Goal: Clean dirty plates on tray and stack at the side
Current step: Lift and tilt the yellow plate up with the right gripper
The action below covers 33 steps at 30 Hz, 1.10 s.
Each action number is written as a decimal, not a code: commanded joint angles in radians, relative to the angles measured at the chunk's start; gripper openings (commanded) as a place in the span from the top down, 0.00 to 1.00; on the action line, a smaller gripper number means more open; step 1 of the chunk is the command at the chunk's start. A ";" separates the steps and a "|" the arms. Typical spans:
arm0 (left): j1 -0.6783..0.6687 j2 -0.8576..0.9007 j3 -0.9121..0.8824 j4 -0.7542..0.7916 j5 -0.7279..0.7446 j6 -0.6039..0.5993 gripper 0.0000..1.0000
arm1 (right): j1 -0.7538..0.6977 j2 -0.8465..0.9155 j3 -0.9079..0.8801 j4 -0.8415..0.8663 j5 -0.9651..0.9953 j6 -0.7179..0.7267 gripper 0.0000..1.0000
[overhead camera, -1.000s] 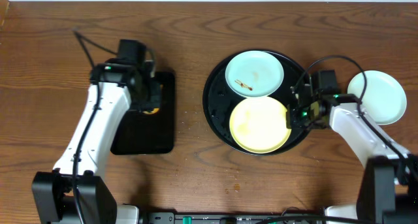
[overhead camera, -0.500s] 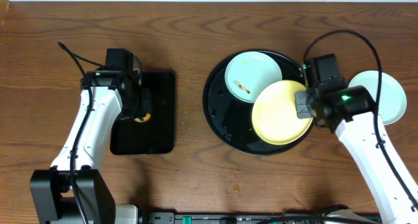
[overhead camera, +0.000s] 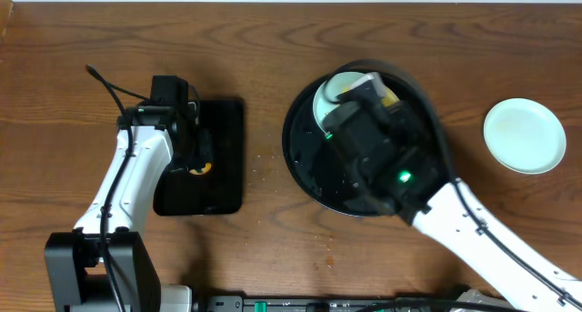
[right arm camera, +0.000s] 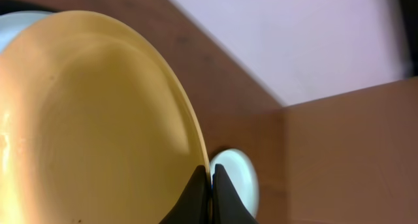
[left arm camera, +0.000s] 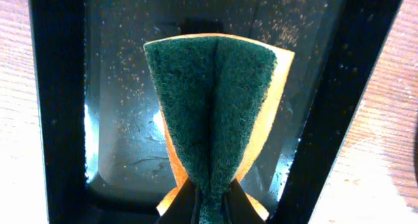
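I see a pale yellow plate [right arm camera: 98, 119] with a soft sheen in my right wrist view. The plate at the side [overhead camera: 524, 135] is pale blue-white. The round tray [overhead camera: 305, 166] is glossy black. The sponge [left arm camera: 215, 106] is dark green over orange. The rectangular tray [left arm camera: 117, 119] is black, flecked with pale specks. The counter [overhead camera: 273, 48] is brown wood grain.

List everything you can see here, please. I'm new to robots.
round tray: one, glossy black, middle of the table.
yellow plate: one, pale yellow, held tilted over the round tray.
blue-white plates: two, pale; one on the round tray, mostly hidden under the arm; one on the table, far right.
rectangular tray: one, black, left side.
sponge: one, green over orange, pinched above the rectangular tray.
table: one, brown wood.
left gripper: shut on the sponge.
right gripper: shut on the yellow plate's rim.
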 commanded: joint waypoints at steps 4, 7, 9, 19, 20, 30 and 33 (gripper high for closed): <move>0.003 0.001 -0.004 0.006 -0.005 -0.010 0.93 | 0.095 0.021 0.018 0.091 0.324 -0.042 0.99; 0.003 0.001 -0.004 0.006 -0.005 -0.010 0.93 | 0.100 0.022 0.018 0.100 0.323 -0.034 0.99; 0.003 0.002 -0.004 0.006 -0.005 -0.010 0.92 | 0.099 0.022 0.018 0.100 0.318 -0.029 0.99; 0.003 0.001 -0.004 0.017 -0.006 -0.010 0.92 | 0.038 0.023 0.018 0.053 -0.107 0.154 0.99; 0.003 0.002 -0.005 0.021 -0.006 -0.010 0.93 | 0.015 0.023 0.018 0.044 -0.183 0.185 0.99; 0.003 0.002 -0.139 0.275 -0.138 -0.041 0.92 | -0.280 0.023 0.017 -0.028 -0.715 0.280 0.99; 0.003 0.008 -0.174 0.388 -0.155 -0.071 0.93 | -0.334 0.023 0.017 -0.065 -0.731 0.279 0.99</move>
